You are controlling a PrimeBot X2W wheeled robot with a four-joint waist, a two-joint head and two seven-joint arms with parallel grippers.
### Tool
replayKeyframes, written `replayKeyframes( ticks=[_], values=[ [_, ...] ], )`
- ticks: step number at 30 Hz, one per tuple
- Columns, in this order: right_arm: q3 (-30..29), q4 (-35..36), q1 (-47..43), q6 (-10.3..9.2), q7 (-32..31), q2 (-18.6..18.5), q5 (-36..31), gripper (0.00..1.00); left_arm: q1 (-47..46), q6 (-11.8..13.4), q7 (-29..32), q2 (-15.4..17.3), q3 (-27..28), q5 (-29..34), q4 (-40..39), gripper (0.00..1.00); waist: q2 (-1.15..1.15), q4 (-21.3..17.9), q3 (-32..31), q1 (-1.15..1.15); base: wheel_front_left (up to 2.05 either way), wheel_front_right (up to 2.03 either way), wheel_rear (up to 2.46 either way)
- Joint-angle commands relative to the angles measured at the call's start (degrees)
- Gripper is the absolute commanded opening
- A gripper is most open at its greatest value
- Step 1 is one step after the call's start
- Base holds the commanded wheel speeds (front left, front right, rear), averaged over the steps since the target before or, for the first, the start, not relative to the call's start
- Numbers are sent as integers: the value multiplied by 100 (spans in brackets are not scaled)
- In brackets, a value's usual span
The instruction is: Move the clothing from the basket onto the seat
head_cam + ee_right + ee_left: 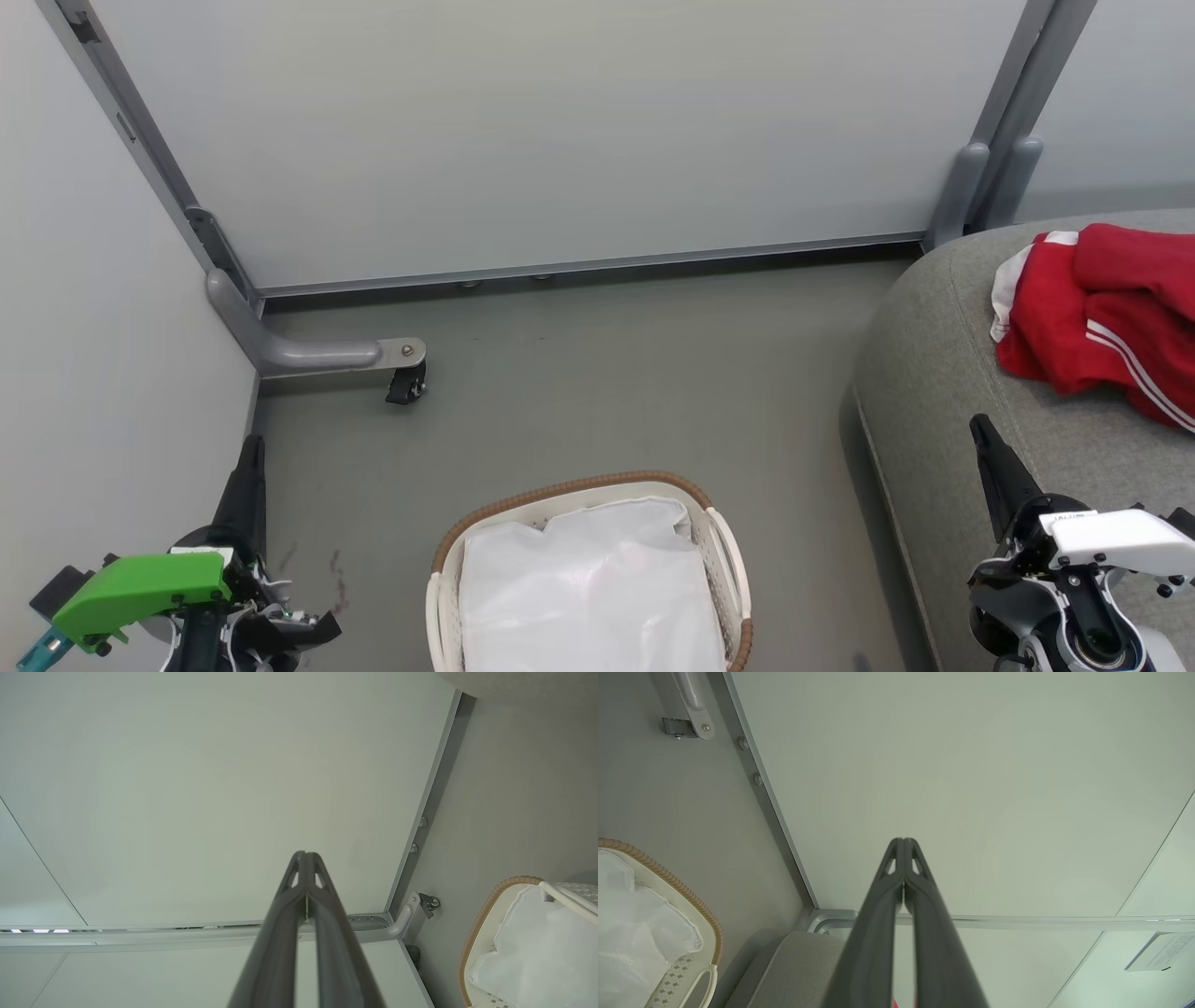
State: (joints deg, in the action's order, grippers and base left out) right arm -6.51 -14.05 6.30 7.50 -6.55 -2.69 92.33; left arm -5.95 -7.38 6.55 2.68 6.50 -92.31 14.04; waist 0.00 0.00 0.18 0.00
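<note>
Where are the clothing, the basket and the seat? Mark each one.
the clothing (1055,317): head view, middle of the red heap.
the basket (569,486): head view, far brown woven rim.
the seat (934,373): head view, bare grey cushion near its rounded corner.

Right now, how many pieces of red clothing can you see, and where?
1 red heap with white stripes, lying on the grey sofa at the right. Its folds may hide a second piece. The basket holds a white liner; no red there.
</note>
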Motion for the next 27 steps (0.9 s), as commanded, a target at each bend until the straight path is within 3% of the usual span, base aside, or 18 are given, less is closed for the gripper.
replayKeyframes(
  ticks=[1, 27],
  values=[
    [-12, 14, -18, -2, -19, -36, 18, 0, -57, -21, 19, 38, 12, -19, -10, 0, 0, 0, 0, 0, 0, 0, 0],
    [-12, 14, -19, -2, -17, -36, 18, 0, -57, -21, 17, 38, 12, -20, -10, 0, 0, 0, 0, 0, 0, 0, 0]
  ],
)
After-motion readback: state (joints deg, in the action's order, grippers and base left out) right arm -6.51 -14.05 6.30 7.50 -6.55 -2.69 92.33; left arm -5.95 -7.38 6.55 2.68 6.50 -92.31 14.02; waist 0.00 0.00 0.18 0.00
